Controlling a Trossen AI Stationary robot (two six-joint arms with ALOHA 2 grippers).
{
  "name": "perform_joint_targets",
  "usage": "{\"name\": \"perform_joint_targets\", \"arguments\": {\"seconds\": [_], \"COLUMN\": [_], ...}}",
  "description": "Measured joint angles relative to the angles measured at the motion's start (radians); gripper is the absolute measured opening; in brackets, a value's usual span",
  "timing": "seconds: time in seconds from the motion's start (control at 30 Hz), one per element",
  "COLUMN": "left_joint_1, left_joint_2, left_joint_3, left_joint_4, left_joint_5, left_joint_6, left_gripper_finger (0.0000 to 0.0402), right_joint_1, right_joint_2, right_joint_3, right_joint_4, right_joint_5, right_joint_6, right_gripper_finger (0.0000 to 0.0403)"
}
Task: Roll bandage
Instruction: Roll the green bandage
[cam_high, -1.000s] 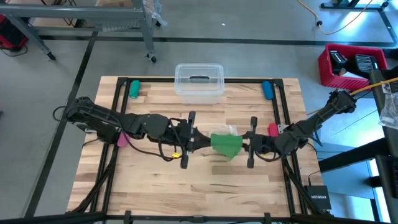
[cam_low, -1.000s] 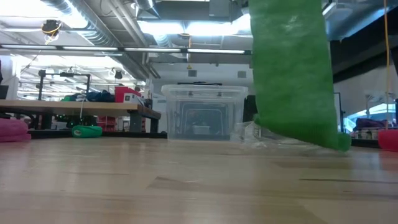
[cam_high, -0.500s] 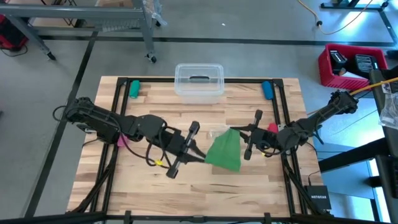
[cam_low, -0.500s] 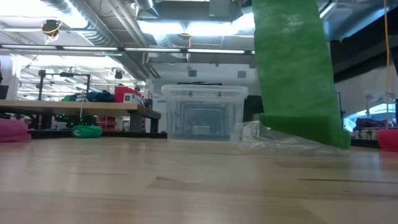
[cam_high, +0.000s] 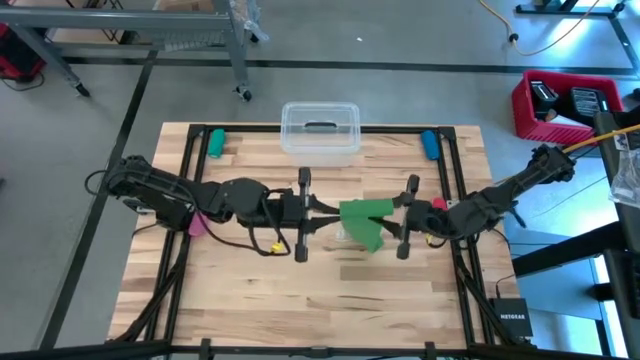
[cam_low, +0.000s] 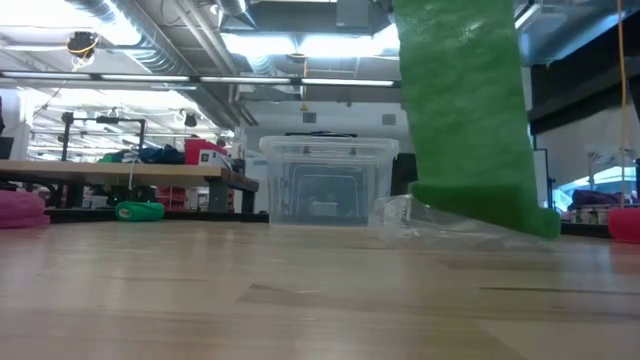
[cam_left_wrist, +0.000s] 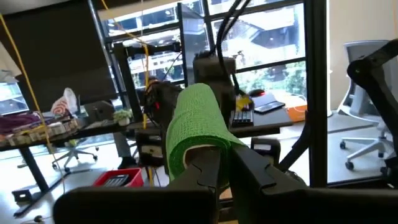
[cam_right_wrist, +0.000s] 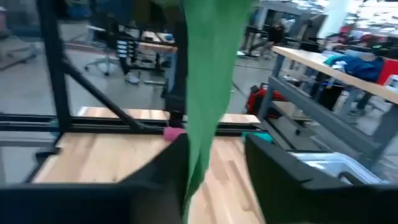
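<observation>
The bright green bandage (cam_high: 365, 222) hangs in mid-air over the table's middle, between my two grippers. My left gripper (cam_high: 336, 210) comes level from the table's left and is shut on the bandage's upper end (cam_left_wrist: 196, 118). My right gripper (cam_high: 390, 212) faces it from the right, open, and the hanging strip (cam_right_wrist: 208, 74) runs down between its fingers. In the low view the strip's lower end (cam_low: 480, 200) hangs clear of the table top. My left gripper has the bandage's upper end (cam_left_wrist: 193, 134) wound in a curl over the tips of its shut fingers (cam_left_wrist: 208, 168), which lie level and across the strip. The rest hangs slack below, clear of the table. My right gripper: I cannot tell whether the strip touches its finger (cam_right_wrist: 165, 165).
A clear lidded bin (cam_high: 320, 130) stands at the far edge's middle, and a small clear plastic bag (cam_low: 400, 212) lies on the table beneath the bandage. Small rolls lie about: green (cam_high: 214, 142) far left, blue (cam_high: 429, 143) far right, pink (cam_high: 196, 222) left, red (cam_high: 438, 207) right.
Both wrists rolled to a slant and have come back upright. The bandage's hanging strip swung out toward the near edge and has settled back between the grippers. Its upper end has stayed on my left gripper.
</observation>
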Motion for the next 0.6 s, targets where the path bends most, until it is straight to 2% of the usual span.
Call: {"name": "perform_joint_targets", "arguments": {"seconds": [0.13, 0.2, 0.3, 0.37, 0.47, 0.6], "left_joint_1": [0.000, 0.000, 0.000, 0.000, 0.000, 0.000], "left_joint_2": [0.000, 0.000, 0.000, 0.000, 0.000, 0.000], "left_joint_3": [0.000, 0.000, 0.000, 0.000, 0.000, 0.000], "left_joint_4": [-0.002, -0.001, -0.002, -0.002, -0.002, -0.001], "left_joint_5": [-0.001, -0.002, -0.003, -0.003, -0.003, -0.003], "left_joint_6": [0.002, 0.011, 0.011, 0.009, 0.008, 0.006], "left_gripper_finger": [0.0012, 0.0012, 0.0012, 0.0012, 0.0012, 0.0012], "right_joint_1": [0.011, 0.010, 0.010, 0.010, 0.011, 0.009], "right_joint_2": [-0.029, -0.039, -0.057, -0.055, -0.045, -0.046], "right_joint_3": [0.083, 0.122, 0.144, 0.139, 0.067, -0.067], "right_joint_4": [-0.178, -0.287, -0.409, -0.476, -0.449, -0.205], "right_joint_5": [-0.015, -0.065, -0.158, -0.176, -0.161, -0.135], "right_joint_6": [0.058, 0.118, 0.232, 0.273, 0.288, 0.211], "right_gripper_finger": [0.0242, 0.0270, 0.0293, 0.0295, 0.0285, 0.0262]}}
